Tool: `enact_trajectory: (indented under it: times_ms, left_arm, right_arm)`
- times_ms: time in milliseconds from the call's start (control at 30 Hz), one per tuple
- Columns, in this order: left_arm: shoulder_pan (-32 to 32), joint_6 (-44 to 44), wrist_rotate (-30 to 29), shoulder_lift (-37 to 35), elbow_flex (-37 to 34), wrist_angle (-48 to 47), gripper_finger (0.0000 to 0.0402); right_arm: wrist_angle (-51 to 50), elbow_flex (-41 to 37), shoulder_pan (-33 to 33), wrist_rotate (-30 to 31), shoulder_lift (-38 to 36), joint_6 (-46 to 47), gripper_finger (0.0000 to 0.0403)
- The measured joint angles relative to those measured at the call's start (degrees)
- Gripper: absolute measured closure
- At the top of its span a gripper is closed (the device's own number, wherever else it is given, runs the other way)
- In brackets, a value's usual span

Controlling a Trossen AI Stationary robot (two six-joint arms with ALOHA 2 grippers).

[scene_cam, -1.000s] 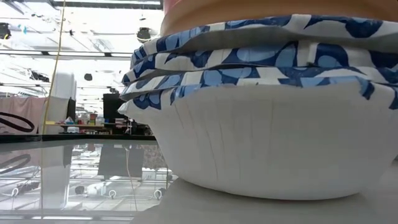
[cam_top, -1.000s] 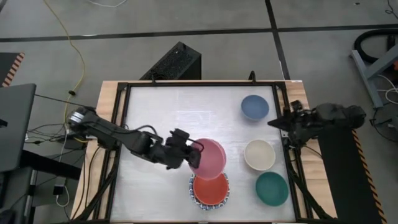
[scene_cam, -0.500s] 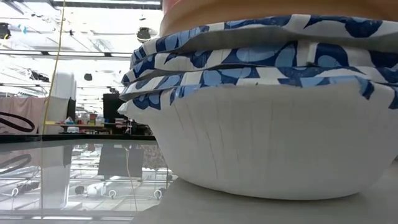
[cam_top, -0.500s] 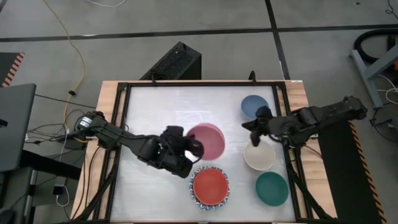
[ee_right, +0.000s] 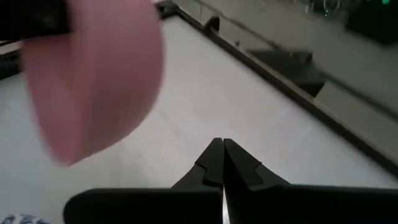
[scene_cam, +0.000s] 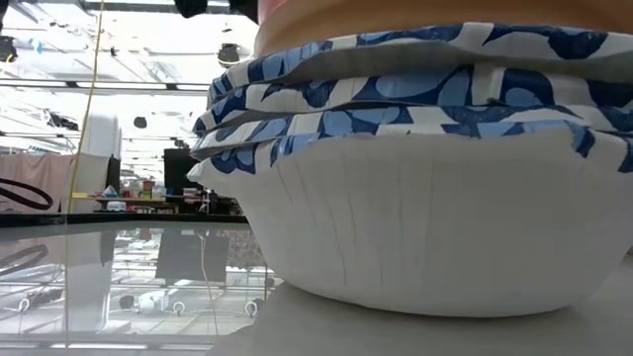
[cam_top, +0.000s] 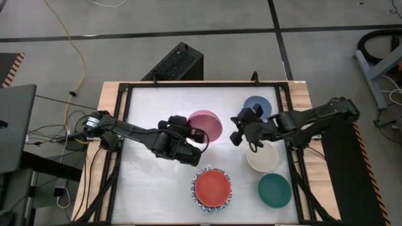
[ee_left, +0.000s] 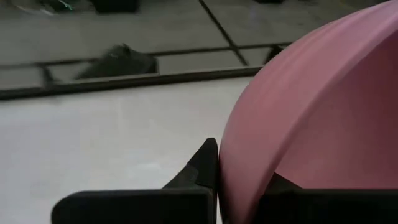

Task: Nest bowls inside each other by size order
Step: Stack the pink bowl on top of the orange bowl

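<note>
My left gripper (cam_top: pixel 198 135) is shut on a pink bowl (cam_top: pixel 206 124), which it holds above the middle of the table; the bowl fills much of the left wrist view (ee_left: pixel 311 106). My right gripper (cam_top: pixel 237 135) hangs shut and holding nothing just right of that bowl (ee_right: pixel 93 81), its fingers (ee_right: pixel 222 163) closed together. At the near edge sits a stack of white, blue-rimmed bowls (cam_top: pixel 212 189) with a red one on top; in the low view the stack (scene_cam: pixel 435 218) stands right in front. My left gripper pinches the pink bowl's wall at its rim (ee_left: pixel 244 177), one finger (ee_left: pixel 204 169) on one face and the other on the opposite face. The fingers come from the table's left, slanting down. The bowl is tilted on edge and lifted clear of the table.
A blue bowl (cam_top: pixel 256 107), a cream bowl (cam_top: pixel 262 158) and a teal bowl (cam_top: pixel 274 190) stand in a row along the table's right side, under and beside my right arm. A black frame (cam_top: pixel 188 85) borders the table. The table's left half is bare.
My left gripper has carried the pink bowl from above the stack toward the far edge and turned, tipping the bowl more on edge. My right gripper has swung in from the right edge toward the table's middle, close to the pink bowl, staying shut.
</note>
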Motion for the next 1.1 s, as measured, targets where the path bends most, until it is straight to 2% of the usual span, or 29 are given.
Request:
enact_trajectory:
  times_ms: [133,233,400,567,667,800,1100]
  left_arm:
    - [1.03,-0.77,-1.91,0.12,-0.02,-1.79,0.0401]
    - [1.58,0.73,-2.96,0.18,-0.01,-1.81,0.0401]
    - [1.96,3.2,-5.55,0.17,-0.04,-1.11,0.0401]
    - [2.19,3.74,-7.0,0.15,-0.04,-1.1,0.0401]
    - [2.31,3.76,-8.52,0.15,-0.06,-1.21,0.0401]
    - [2.95,4.25,-9.74,0.12,-0.06,-1.4,0.0401]
    - [3.86,6.88,-9.95,0.12,-0.06,-0.5,0.0402]
  right_arm:
    - [3.86,0.02,0.19,1.07,-0.02,-7.53,0.0376]
    - [8.05,0.02,-0.81,-0.07,0.0,-10.61,0.0352]
    - [14.14,0.04,-2.52,-2.52,0.49,-13.02,0.0282]
    - [20.1,0.04,-2.93,-1.82,0.38,-16.01,0.0203]
    - [21.31,0.04,-3.84,-1.64,0.77,-16.0,0.0171]
    - [22.26,0.04,-4.4,-1.63,1.42,-15.59,0.016]
    - [23.14,0.02,-3.54,-0.83,0.8,-16.4,0.0169]
